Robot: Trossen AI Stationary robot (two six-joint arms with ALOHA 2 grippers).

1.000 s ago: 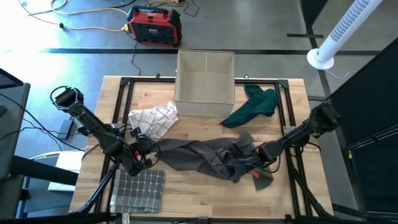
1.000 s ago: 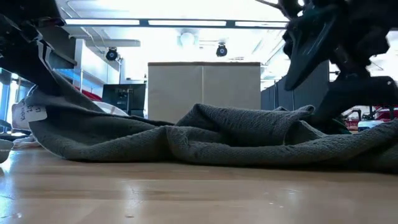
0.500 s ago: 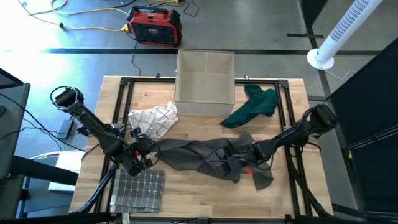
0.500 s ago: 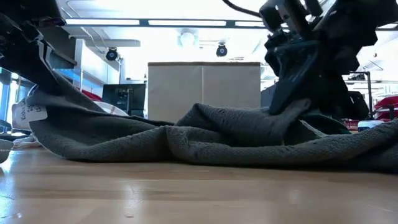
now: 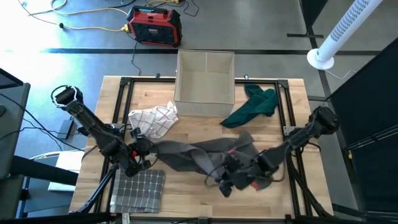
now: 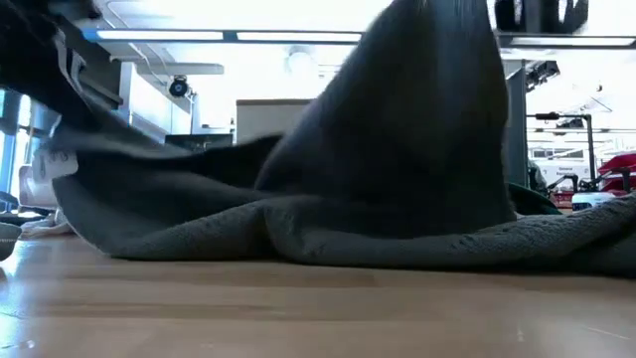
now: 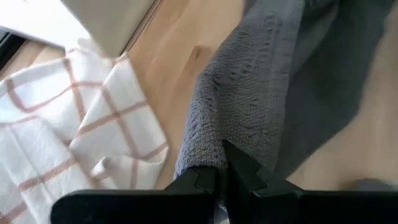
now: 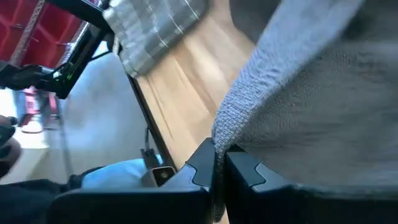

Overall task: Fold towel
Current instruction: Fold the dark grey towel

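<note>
Grey towel (image 5: 193, 154): crumpled across the middle of the worktop (image 5: 186, 193), its left end pinched in the left claw (image 5: 138, 155), its right end bunched and raised off the wood in the right claw (image 5: 239, 175). Left arm: stretched low from the left edge toward centre, claw clamped on the towel edge beside the checked white cloth (image 5: 153, 119). Right arm: reaching from the right edge toward front centre, claw clamped on the towel.
</note>
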